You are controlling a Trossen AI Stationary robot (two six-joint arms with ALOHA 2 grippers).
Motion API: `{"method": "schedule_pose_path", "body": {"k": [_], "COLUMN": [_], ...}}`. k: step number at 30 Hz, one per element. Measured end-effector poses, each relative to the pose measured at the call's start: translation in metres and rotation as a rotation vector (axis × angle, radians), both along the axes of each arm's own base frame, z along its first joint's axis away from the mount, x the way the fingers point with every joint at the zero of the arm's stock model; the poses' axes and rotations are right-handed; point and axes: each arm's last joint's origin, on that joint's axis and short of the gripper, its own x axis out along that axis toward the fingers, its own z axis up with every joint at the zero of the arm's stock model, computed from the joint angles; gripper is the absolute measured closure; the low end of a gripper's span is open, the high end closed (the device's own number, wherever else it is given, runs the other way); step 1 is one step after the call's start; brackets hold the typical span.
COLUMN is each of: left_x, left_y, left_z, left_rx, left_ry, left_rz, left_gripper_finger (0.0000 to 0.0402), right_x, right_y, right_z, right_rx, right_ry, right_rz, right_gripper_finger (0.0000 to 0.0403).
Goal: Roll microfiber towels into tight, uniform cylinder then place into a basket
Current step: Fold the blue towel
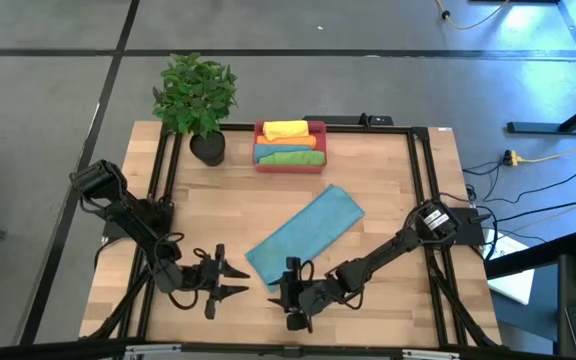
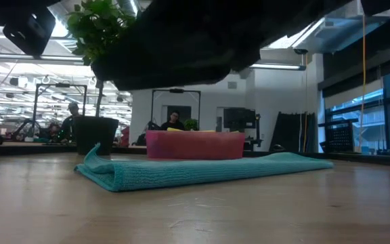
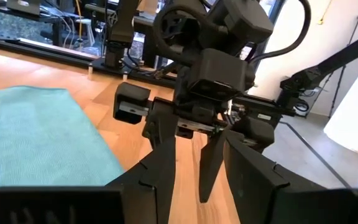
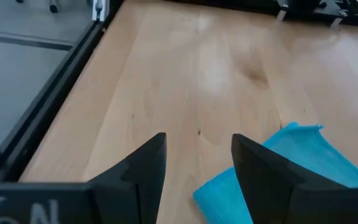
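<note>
High view: wooden table (image 1: 388, 190), grey floor (image 1: 48, 100).

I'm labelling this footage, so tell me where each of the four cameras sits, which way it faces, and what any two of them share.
High view: overhead, facing down on the table; both arms, left gripper, right gripper.
Low view: table height, facing across the teal towel toward the basket; dark arm overhead.
Left wrist view: behind its own open fingers, facing the right gripper.
Right wrist view: behind its open fingers, facing bare wood.
Shared: all four show the teal towel.

Grey floor (image 1: 38, 120), bright windows (image 2: 384, 112), ceiling lights
</note>
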Motion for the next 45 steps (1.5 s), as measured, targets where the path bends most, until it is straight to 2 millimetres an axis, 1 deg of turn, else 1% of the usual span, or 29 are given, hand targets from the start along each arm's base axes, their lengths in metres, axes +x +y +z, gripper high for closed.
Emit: {"method": "schedule_pose_path", "body": {"k": [12, 24, 27, 30, 33, 41, 45], "left_x": [0.0003, 0.0039, 0.0055, 0.0059, 0.0059, 0.0059, 0.0058], "left_y": [-0.0004, 0.0032, 0.0047, 0.005, 0.0051, 0.0051, 0.005], "left_z": [0.0052, 0.0055, 0.0055, 0.0055, 0.0054, 0.0049, 0.0047], "left_rx": [-0.044, -0.043, -0.043, -0.043, -0.042, -0.036, -0.035], "left_ry": [-0.038, -0.04, -0.04, -0.04, -0.04, -0.035, -0.034], "left_rz": [0.0, 0.022, 0.026, 0.024, 0.025, 0.025, 0.025], "left_gripper_finger": [0.0275, 0.0275, 0.0275, 0.0275, 0.0275, 0.0275, 0.0275], "right_x": [-0.0001, -0.0017, -0.0023, -0.0049, -0.0057, -0.006, -0.006], "right_y": [-0.0001, 0.0022, 0.0008, -0.0012, -0.0013, -0.0007, -0.0009], "right_z": [0.0, -0.0003, -0.0015, -0.0061, -0.0074, -0.008, -0.008], "right_rx": [-0.003, -0.005, -0.021, -0.008, 0.015, 0.035, 0.032], "right_ry": [0.002, 0.004, 0.01, 0.058, 0.076, 0.087, 0.088], "right_rz": [0.001, 0.0, -0.032, -0.064, -0.064, -0.053, -0.052], "right_gripper_finger": [0.022, 0.022, 0.022, 0.0217, 0.0204, 0.0142, 0.0127]}}
